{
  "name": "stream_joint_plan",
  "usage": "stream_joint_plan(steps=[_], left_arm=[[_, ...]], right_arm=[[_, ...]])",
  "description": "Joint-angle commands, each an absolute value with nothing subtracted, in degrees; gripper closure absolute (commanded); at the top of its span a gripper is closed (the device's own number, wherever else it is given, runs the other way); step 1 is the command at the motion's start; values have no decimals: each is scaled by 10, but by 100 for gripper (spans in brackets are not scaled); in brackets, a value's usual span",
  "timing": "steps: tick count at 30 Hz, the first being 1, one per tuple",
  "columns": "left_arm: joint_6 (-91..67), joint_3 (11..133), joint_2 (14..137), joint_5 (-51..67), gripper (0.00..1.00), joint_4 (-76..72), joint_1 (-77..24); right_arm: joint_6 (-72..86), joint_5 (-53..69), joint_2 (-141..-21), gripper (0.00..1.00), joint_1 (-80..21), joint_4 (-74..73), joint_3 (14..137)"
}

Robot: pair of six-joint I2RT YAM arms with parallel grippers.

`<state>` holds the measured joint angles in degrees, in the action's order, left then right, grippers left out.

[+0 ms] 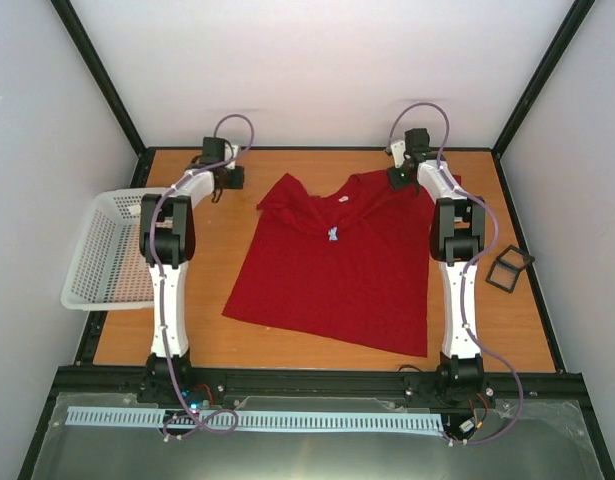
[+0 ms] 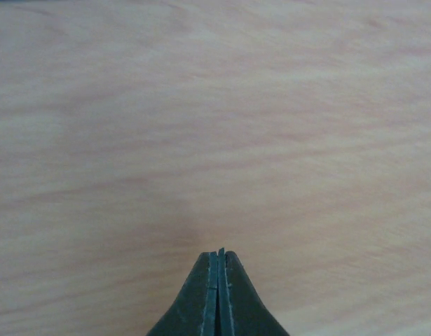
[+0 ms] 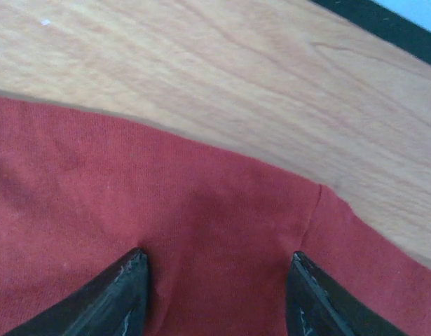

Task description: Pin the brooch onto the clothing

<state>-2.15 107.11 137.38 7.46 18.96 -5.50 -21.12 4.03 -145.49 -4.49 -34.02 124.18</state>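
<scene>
The clothing, a red T-shirt, lies flat in the middle of the wooden table, collar toward the far side. A small pale blue brooch rests on its chest just below the collar. My left gripper hangs over bare wood left of the shirt; in the left wrist view it is shut, with only wood beneath it. My right gripper is at the shirt's far right shoulder. In the right wrist view it is open, both fingertips down on the red fabric near a sleeve seam.
A white mesh basket sits at the table's left edge beside the left arm. A small black open case lies on the wood to the right of the right arm. Black frame rails and white walls enclose the table.
</scene>
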Motion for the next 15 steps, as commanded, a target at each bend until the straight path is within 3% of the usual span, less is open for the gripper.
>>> stream_joint_plan(steps=[1,3,7,10,12,15], left_arm=[[-25,1110,1363,21,99,173,-36],[-18,1110,1348,29,99,175,-36],[11,1044,1287,142,69,150,-56],[25,984,1247,176,56,144,-96],[29,946,1230,200,41,120,-116],[64,968,1253,200,33,112,-128]], right_arm=[[-199,19,-1491,46,-38,-362,1277],[-196,15,-1491,40,-38,-360,1282],[-197,46,-1477,28,-41,-366,1289],[-203,49,-1452,17,-46,-377,1288],[-207,54,-1431,9,-48,-378,1282],[-209,66,-1409,0,-52,-377,1271]])
